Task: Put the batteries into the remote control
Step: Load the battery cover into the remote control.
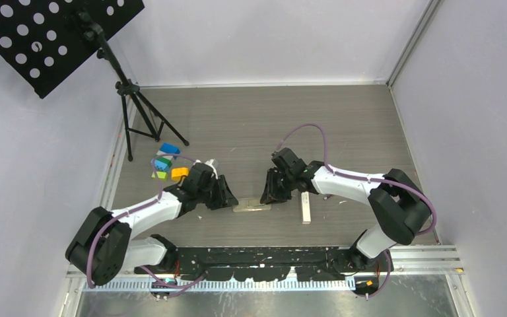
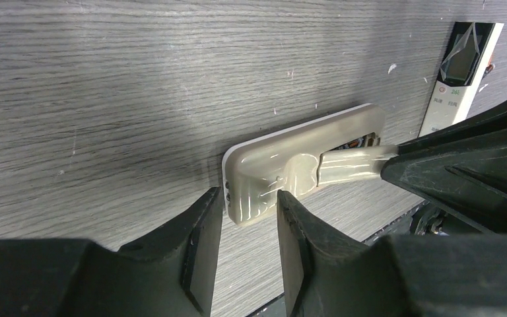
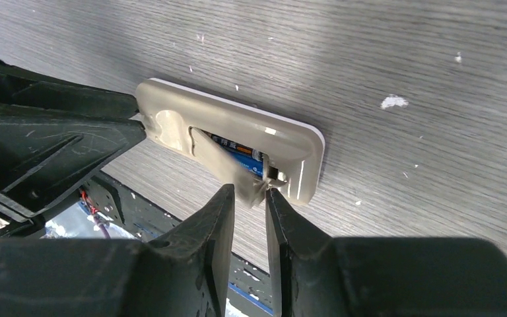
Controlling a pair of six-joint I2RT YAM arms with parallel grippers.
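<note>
The remote control [image 3: 237,125] (beige, lying face down) sits on the table [image 1: 270,125] near the front edge, btwn the two arms. The left gripper [image 2: 251,205] is open around a near corner of it, one finger at the short end, the other at the near long side. The right gripper [image 3: 249,198] comes in from the opposite end, fingers apart around the free tip of the battery cover [image 3: 228,168]. The cover is tilted up out of its slot, w/ its other end at the remote's middle. Under the raised cover a battery [image 3: 243,158] w/ a blue wrap lies in the compartment; whether there's another beside it can't be told, since the cover blocks most of the bay.

Around it: a second remote [image 1: 305,208], white, lies just to the right of the work, under the right arm's forearm, apart from the beige one. Toy blocks [image 1: 165,165] in blue, green and orange cluster behind the left arm. A music stand [image 1: 125,86] on a tripod stands at the far left corner.
</note>
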